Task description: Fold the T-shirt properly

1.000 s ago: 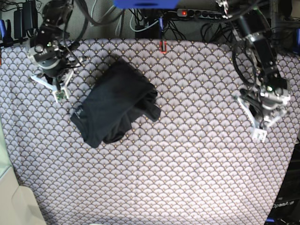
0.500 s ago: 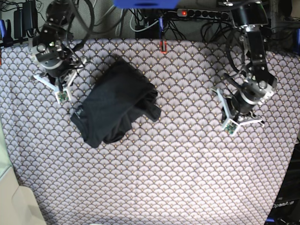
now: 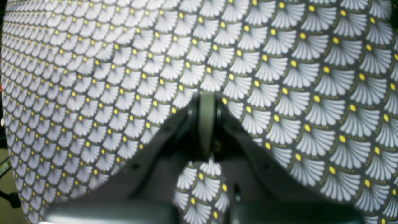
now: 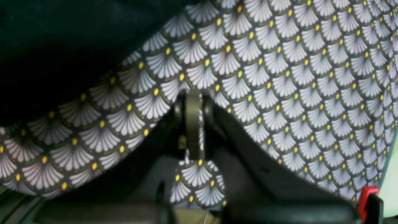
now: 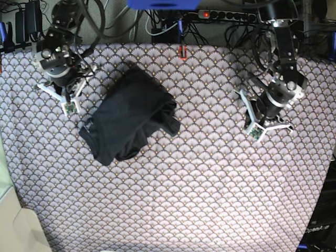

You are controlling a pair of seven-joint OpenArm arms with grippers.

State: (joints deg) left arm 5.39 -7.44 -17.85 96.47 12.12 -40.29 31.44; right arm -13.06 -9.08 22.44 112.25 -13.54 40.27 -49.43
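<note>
The black T-shirt [image 5: 128,118] lies crumpled in a rough heap on the left half of the patterned table, one sleeve sticking out to the right. My right gripper [image 5: 67,106] hovers just up and left of it, shut and empty. In the right wrist view its fingers [image 4: 193,102] are pressed together over bare cloth, and the T-shirt [image 4: 62,34] fills the upper left corner as a dark mass. My left gripper [image 5: 256,132] is far off on the right side, also shut and empty. The left wrist view shows that gripper [image 3: 206,96] over pattern only.
A fan-patterned tablecloth [image 5: 199,184] covers the whole table. A power strip [image 5: 226,14] and cables run along the back edge, with a small red clip [image 5: 182,52] at the back middle. A pale surface [image 5: 13,231] borders the lower left corner.
The left arm has swung in from the right edge towards the table's middle and turned its gripper. The right arm has barely shifted. The T-shirt has not moved.
</note>
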